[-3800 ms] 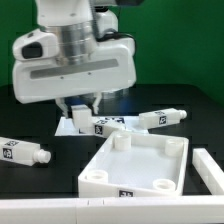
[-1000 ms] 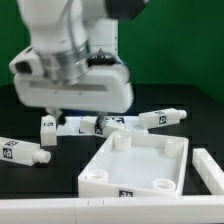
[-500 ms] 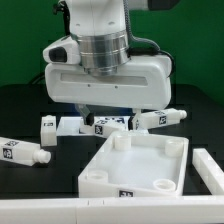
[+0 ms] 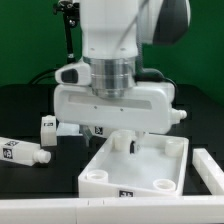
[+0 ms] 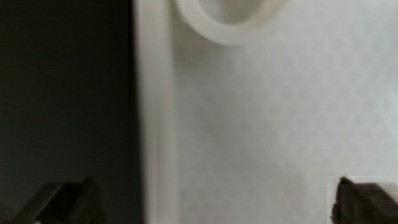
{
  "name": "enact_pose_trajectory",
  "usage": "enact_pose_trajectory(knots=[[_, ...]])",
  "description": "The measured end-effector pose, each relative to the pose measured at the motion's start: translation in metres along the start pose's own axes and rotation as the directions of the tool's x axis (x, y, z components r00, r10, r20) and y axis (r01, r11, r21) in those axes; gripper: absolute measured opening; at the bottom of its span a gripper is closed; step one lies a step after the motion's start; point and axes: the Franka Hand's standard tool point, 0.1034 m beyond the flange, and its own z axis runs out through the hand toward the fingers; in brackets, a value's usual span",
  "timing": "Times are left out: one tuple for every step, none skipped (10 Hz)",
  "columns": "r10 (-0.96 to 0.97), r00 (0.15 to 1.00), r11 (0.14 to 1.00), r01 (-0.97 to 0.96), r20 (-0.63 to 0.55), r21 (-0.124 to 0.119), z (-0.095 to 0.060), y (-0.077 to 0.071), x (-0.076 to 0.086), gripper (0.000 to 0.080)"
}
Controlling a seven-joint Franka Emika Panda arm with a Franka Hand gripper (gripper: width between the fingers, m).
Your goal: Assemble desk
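The desk's white tray-like tabletop (image 4: 150, 168) lies on the black table, its round corner sockets facing up. My gripper (image 4: 118, 140) hangs open just above its back corner on the exterior view's left, holding nothing. In the wrist view the gripper (image 5: 217, 205) straddles the tabletop's edge (image 5: 267, 120). One dark fingertip (image 5: 71, 200) is over the black table and the other over the white plastic. A socket (image 5: 231, 20) shows ahead. One white leg (image 4: 22, 152) lies at the exterior view's left and another leg (image 4: 47, 129) sits behind it. My hand hides whatever lies behind it.
A long white bar (image 4: 60, 210) runs along the front edge. A white block (image 4: 207, 170) stands on the exterior view's right of the tabletop. A strip of the marker board (image 4: 68, 127) shows beside my hand. Behind is a green wall.
My hand has swung toward the exterior view's right and come forward, from above the legs on the marker board to above the tabletop's back corner. It now covers those legs. The jaws opened wider.
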Motion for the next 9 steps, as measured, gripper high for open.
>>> enact_pose_trajectory(knots=[[-0.025,0.999,1.0,0.025,-0.02,-0.003,0.0073,0.0004,-0.0012,0.0649],[-0.023,0.999,1.0,0.023,-0.021,-0.004,0.0109,0.0056,-0.0016,0.0649],[-0.028,0.999,1.0,0.028,-0.02,-0.006,0.0117,0.0098,-0.0005,0.0649],[-0.03,0.999,1.0,0.03,-0.02,-0.005,0.0116,0.0087,-0.0007,0.0649],[-0.031,0.999,1.0,0.031,-0.02,-0.005,0.0116,0.0083,-0.0008,0.0518],[-0.031,0.999,1.0,0.031,-0.02,-0.005,0.0116,0.0083,-0.0008,0.0518],[-0.031,0.999,1.0,0.031,-0.02,-0.005,0.0117,0.0084,-0.0008,0.0378],[-0.031,0.999,1.0,0.031,-0.02,-0.005,0.0117,0.0084,-0.0008,0.0244],[-0.03,0.999,1.0,0.03,-0.02,-0.006,0.0116,0.0092,-0.0005,0.0244]])
